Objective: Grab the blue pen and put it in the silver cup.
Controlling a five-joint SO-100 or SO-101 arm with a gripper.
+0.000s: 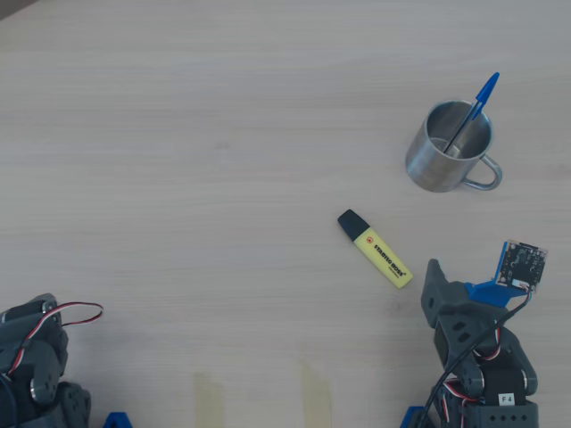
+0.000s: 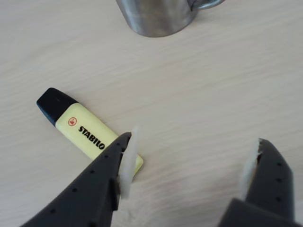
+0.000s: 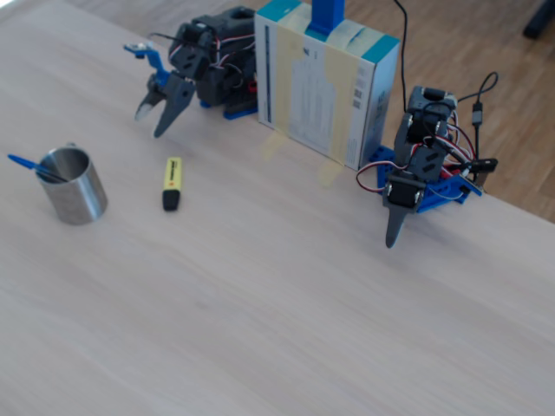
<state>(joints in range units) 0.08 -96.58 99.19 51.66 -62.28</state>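
Note:
The blue pen stands tilted inside the silver cup, its blue cap sticking out over the rim. In the fixed view the pen leans out of the cup at the left. The wrist view shows only the cup's lower wall at the top edge; the pen is out of that view. My gripper is open and empty, low near its base, well apart from the cup. Its jaws stand wide over bare table, and it also shows in the fixed view.
A yellow highlighter with a black cap lies between gripper and cup, beside the left finger in the wrist view. A second arm rests folded at the other side. A box stands between the arms.

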